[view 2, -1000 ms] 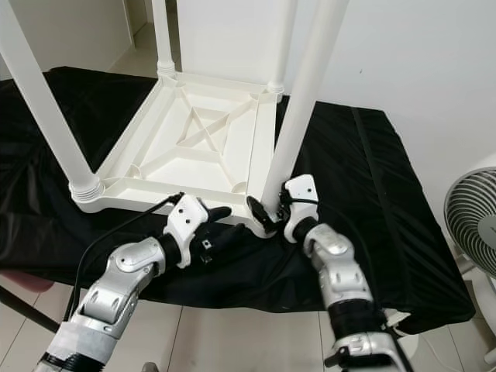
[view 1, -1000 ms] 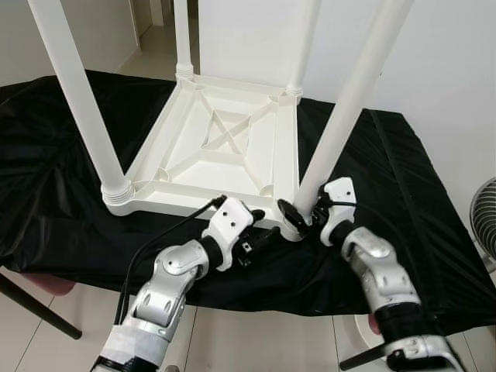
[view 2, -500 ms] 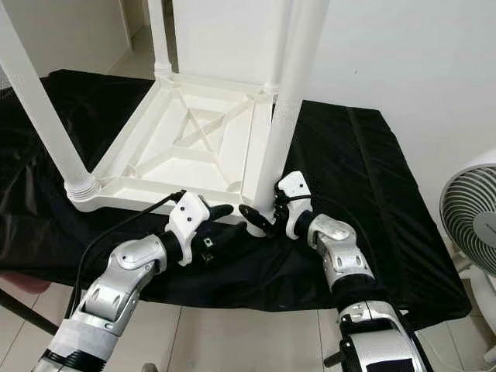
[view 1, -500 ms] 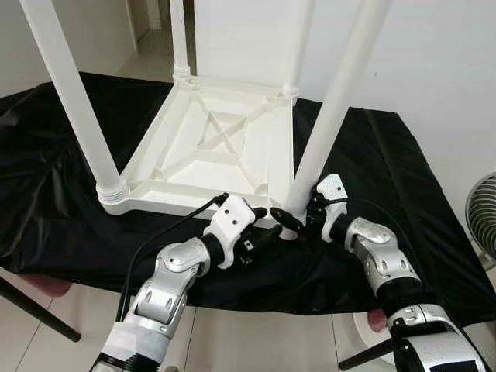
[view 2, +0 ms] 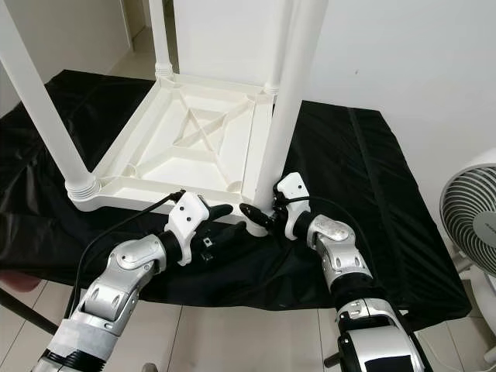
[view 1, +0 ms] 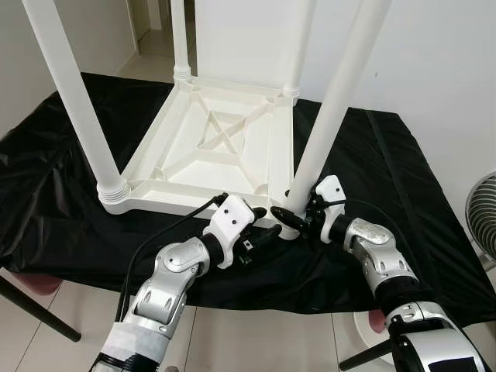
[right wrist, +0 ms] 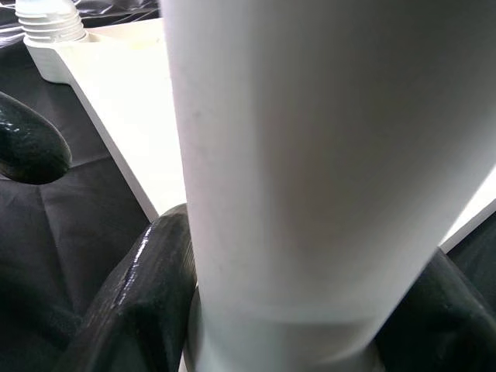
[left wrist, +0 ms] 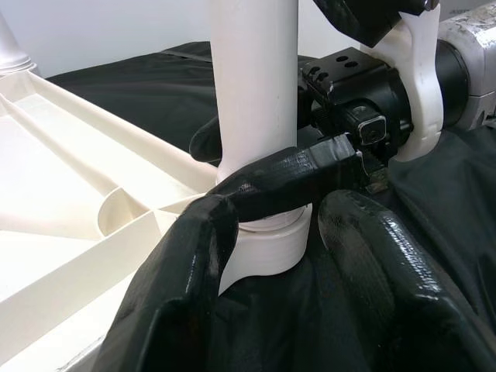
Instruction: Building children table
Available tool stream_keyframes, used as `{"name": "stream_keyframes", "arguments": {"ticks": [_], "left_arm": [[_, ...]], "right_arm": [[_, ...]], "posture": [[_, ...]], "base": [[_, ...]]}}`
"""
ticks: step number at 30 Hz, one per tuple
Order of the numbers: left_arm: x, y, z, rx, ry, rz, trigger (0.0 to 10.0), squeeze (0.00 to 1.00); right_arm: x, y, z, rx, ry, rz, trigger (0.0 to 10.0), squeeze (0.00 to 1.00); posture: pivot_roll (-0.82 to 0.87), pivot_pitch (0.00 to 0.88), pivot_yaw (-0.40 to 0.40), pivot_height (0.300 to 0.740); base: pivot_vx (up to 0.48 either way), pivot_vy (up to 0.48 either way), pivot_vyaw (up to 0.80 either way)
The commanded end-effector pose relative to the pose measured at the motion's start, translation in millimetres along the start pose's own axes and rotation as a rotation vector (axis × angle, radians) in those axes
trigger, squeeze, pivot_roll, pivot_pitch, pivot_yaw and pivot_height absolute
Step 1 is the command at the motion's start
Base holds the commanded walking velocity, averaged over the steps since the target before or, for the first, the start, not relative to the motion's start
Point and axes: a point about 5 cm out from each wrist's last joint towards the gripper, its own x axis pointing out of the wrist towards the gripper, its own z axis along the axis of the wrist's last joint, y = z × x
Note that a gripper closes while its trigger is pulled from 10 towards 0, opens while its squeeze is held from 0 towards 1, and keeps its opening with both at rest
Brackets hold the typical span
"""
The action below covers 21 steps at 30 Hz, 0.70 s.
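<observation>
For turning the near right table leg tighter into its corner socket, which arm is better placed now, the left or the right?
Probably the right. The right gripper has its fingers around the base of the leg, one on each side. The left gripper hovers beside the socket above the black cloth, holding nothing.

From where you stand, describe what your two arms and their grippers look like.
Both arms are jointed silver metal segments. Each wrist carries a white plastic bracket over a black camera housing. The left gripper and right gripper each have two long glossy black fingers. A thin black cable runs along the left arm, whose lowest part is wrapped in pale tape.
</observation>
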Motion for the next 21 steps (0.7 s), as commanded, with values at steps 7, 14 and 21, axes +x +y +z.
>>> {"name": "stream_keyframes", "arguments": {"ticks": [7,14,21], "left_arm": [[0.4,-0.9,-1.9,-0.012,0.01,0.029,10.0,0.0],[-0.2,-5.7,-3.7,-0.023,0.013,0.02,10.0,0.0],[-0.5,-7.3,-4.4,-0.024,0.015,0.012,10.0,0.0]], "right_arm": [[-0.1,-1.0,-3.6,0.031,-0.016,-0.123,10.0,0.0],[12.3,26.9,-9.7,0.117,-0.047,-0.334,10.0,0.0],[15.7,29.7,-10.0,0.178,-0.08,-0.526,10.0,0.0]], "posture": [[0.12,0.02,-0.046,0.74],[0.11,0.025,-0.046,0.74],[0.11,0.023,-0.051,0.74]], "base": [[0.0,0.0,0.0],[0.0,0.0,0.0],[0.0,0.0,0.0]]}}
